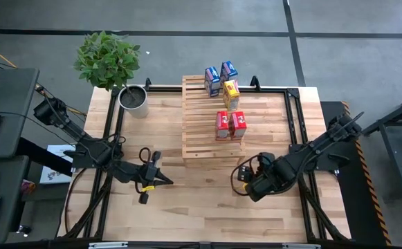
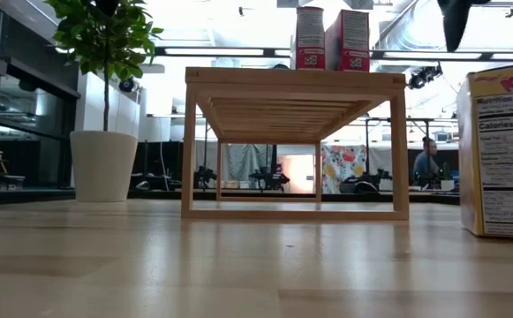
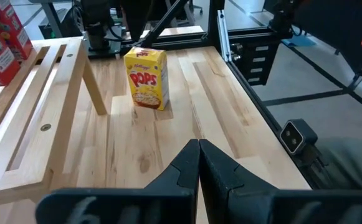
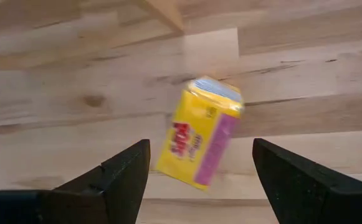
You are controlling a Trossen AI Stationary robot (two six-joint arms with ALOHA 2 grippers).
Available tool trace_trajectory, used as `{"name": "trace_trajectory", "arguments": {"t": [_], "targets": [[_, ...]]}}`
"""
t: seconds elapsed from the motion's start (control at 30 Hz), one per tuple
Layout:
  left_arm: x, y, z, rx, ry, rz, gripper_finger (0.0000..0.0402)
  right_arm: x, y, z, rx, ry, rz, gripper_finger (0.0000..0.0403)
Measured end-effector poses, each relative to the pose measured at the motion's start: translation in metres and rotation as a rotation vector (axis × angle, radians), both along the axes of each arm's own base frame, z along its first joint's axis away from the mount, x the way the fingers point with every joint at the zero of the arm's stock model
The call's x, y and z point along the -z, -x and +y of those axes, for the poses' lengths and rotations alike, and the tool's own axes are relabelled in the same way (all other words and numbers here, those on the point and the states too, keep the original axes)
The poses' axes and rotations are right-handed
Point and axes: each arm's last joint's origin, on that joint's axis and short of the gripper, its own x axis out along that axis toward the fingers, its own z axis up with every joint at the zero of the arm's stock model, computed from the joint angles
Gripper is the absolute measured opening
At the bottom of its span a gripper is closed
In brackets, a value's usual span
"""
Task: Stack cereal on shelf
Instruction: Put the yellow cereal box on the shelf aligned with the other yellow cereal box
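1. Pale wooden slatted shelf [image 1: 211, 117] stands mid-table on the plank tabletop [image 1: 187, 207]; five small printed cardboard cereal boxes sit on it: two blue [image 1: 219, 76], one yellow-orange [image 1: 231, 95], two red [image 1: 230, 124].
2. Dark right gripper [image 1: 242, 181] hovers near the shelf's front right corner, fingers spread wide apart, holding nothing.
3. Dark left gripper [image 1: 165, 181] waits left of centre, fingers pressed together, empty.
4. Sixth box, yellow-orange Pops [image 3: 147, 78], stands upright on the tabletop below the right gripper's open fingers.
5. Risk, as I judge it: closing off-centre could tip or skew this light box, spoiling the lift onto the shelf.
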Motion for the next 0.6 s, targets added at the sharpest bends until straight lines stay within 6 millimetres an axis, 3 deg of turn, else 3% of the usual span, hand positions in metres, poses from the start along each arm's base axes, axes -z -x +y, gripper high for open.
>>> {"name": "trace_trajectory", "arguments": {"t": [0.17, 0.6], "targets": [[0.000, 0.000, 0.000, -0.001, 0.004, 0.002, 0.0000, 0.013, -0.002, 0.004, 0.031, -0.023, 0.078, 0.0275], [0.000, 0.000, 0.000, -0.001, 0.003, 0.005, 0.0000, 0.015, -0.006, 0.001, 0.042, 0.061, 0.032, 0.0275]]}}
